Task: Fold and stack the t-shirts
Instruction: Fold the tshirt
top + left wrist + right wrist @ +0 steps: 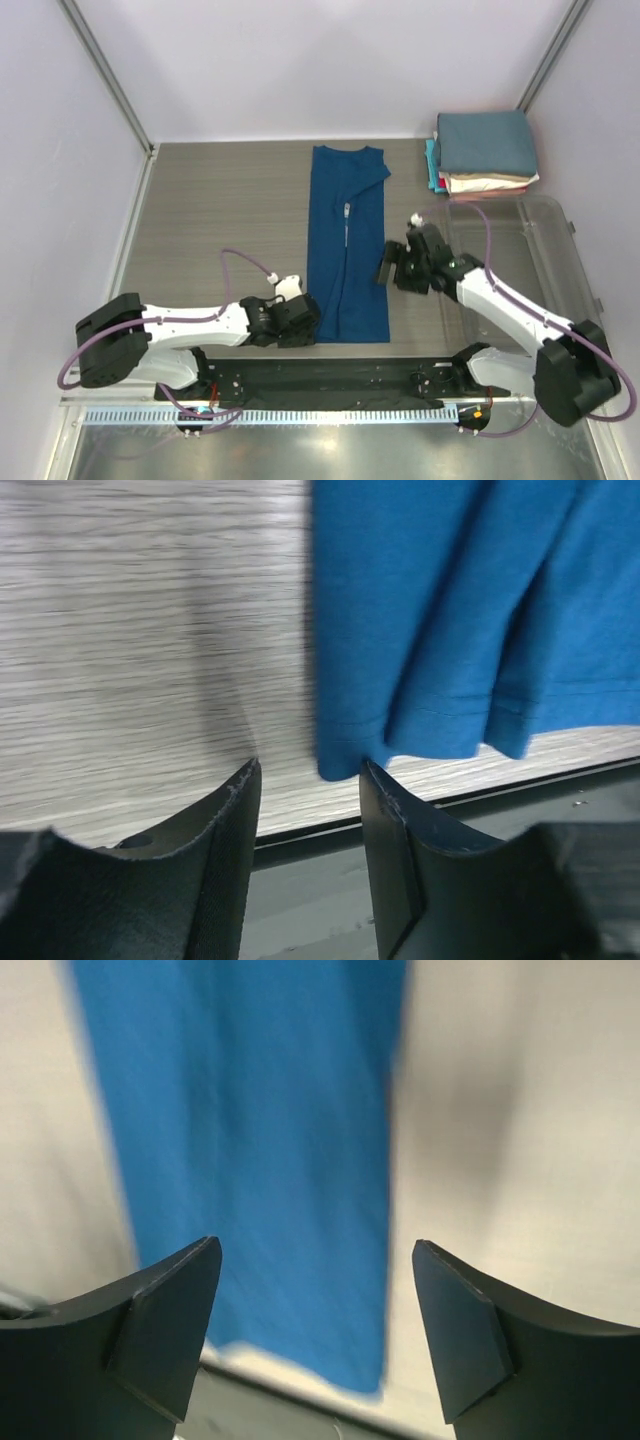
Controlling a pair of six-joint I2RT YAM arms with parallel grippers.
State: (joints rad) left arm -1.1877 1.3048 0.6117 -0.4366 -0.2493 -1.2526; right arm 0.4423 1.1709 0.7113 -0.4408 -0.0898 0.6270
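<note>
The royal-blue t-shirt lies on the table folded into a long narrow strip, collar end far, hem near. Only a thin white sliver of its print shows along the middle seam. My left gripper is open and empty at the strip's near left corner; in the left wrist view the hem corner lies just beyond the open gripper. My right gripper is open and empty above the strip's right edge; in the right wrist view the blue cloth lies below the gripper. Folded tees are stacked at the far right, slate-blue on top.
A clear plastic bin stands at the right, beside my right arm. Pale walls with metal posts close in the table on three sides. A black rail runs along the table's near edge.
</note>
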